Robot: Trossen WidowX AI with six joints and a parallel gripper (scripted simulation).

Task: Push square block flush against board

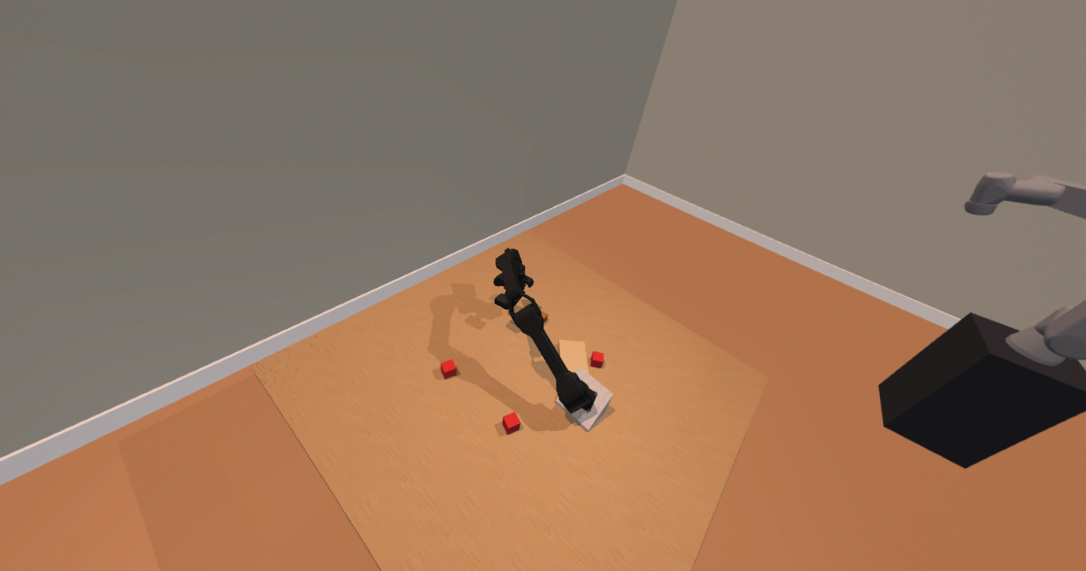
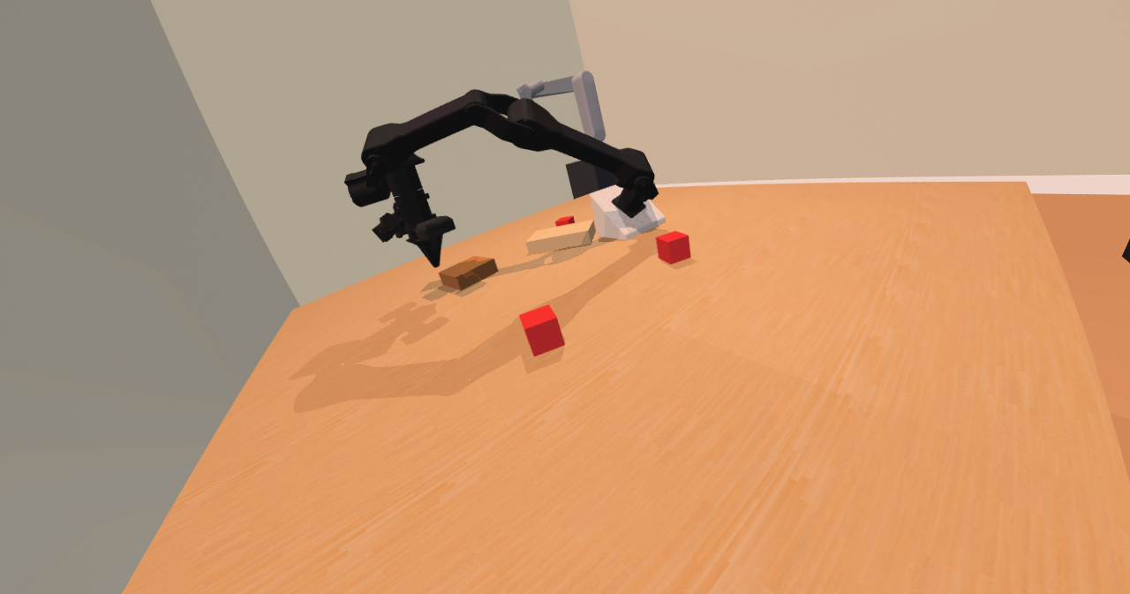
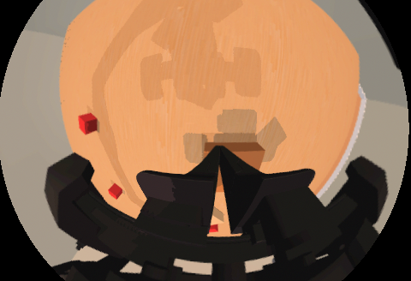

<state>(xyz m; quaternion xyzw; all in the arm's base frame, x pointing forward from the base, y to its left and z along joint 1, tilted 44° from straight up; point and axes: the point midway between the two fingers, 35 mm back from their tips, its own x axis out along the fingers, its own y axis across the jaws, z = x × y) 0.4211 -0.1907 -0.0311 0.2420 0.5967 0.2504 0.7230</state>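
1. One tool [image 1: 516, 299] [image 2: 435, 264] [image 3: 218, 149] points down, closed at the tips, gripping nothing, near the end of the brown square block [image 1: 544, 316] [image 2: 467, 274] [image 3: 245, 156] away from the board; whether it touches the block, I cannot tell.
2. The block lies flat on the tabletop [image 1: 652, 454] [image 2: 632, 464] [image 3: 300, 58], apart from the pale board [image 1: 572, 352] [image 2: 557, 238].
3. The board lies flat between block and white base [image 1: 600, 408] [image 2: 612, 223].
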